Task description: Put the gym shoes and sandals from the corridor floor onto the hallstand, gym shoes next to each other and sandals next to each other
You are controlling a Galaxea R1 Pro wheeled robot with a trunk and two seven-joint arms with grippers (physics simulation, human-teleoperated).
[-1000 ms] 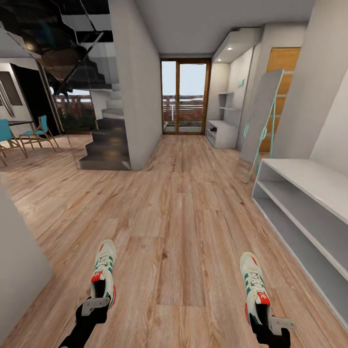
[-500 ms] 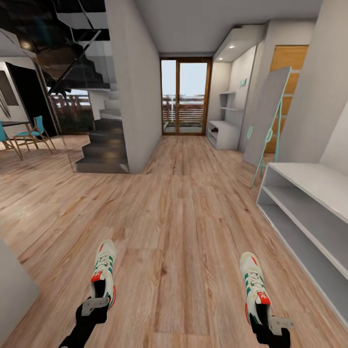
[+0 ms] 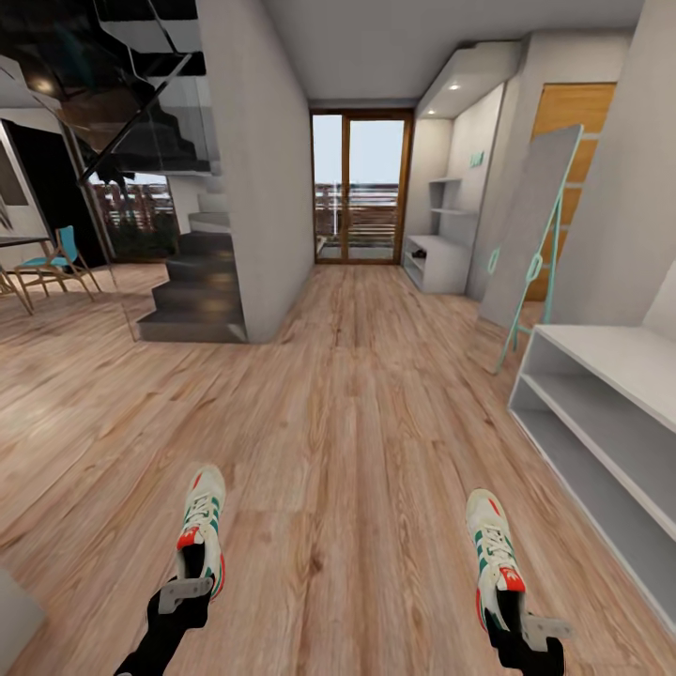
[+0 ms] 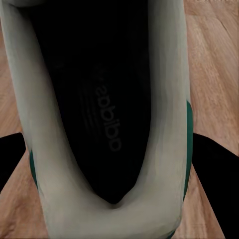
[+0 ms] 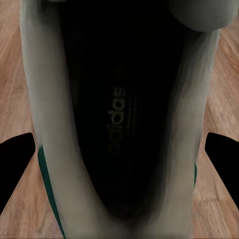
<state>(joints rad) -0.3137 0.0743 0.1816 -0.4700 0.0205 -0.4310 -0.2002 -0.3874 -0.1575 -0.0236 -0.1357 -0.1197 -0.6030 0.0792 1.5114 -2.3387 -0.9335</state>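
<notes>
Wood-plank corridor floor, hallstand at far end

Bare wood-plank corridor floor carries white bench.

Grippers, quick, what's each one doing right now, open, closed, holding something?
Left gripper: closed on the left gym shoe, held at its heel.
Right gripper: closed on the right gym shoe, also at the heel.

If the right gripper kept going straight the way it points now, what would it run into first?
Nothing new at once: the right gripper already clamps a gym shoe by the heel. Straight ahead, the corridor floor looks open toward the glass door, though depth is uncertain.
</notes>
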